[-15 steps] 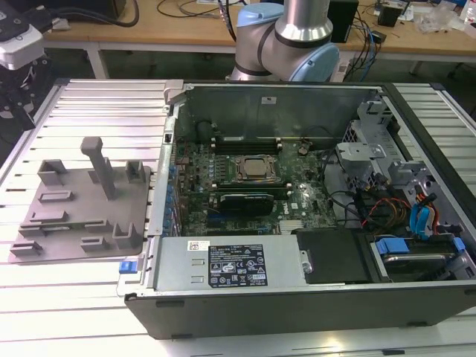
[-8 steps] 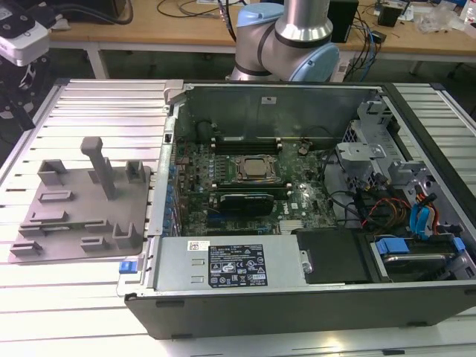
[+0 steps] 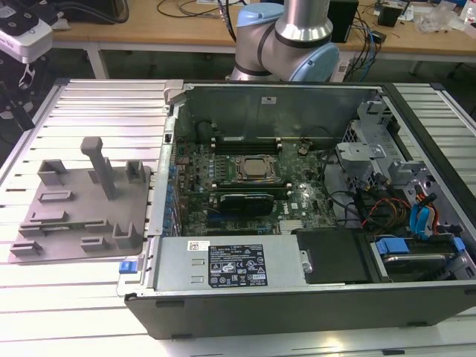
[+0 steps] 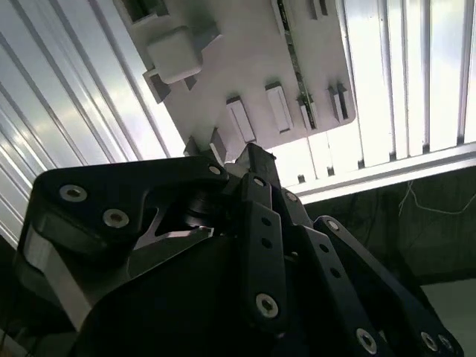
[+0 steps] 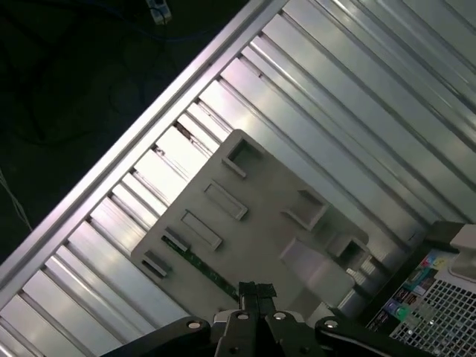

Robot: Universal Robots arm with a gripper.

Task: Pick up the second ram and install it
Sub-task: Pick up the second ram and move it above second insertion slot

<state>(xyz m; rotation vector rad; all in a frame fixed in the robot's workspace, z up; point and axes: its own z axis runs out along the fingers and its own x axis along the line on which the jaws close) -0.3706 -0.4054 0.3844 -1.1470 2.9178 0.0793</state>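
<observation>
Pick stage of the second-ram task. The tool (image 5: 256,291) hangs above the grey plate (image 5: 260,216), which lies on the ribbed tabletop (image 3: 97,104) at the exterior view's left, just beside the open computer case (image 3: 297,297). Its jaws appear closed together and hold nothing. In both wrist views the second ram (image 5: 201,266) shows as a thin green strip standing on edge in a slot along one border of the plate, apart from the tool. A sound grasp likely calls for jaws opened and squared to the stick's flat faces, centred on its length, then a straight descent. An off-centre or skewed grip could tilt the stick in its slot.
</observation>
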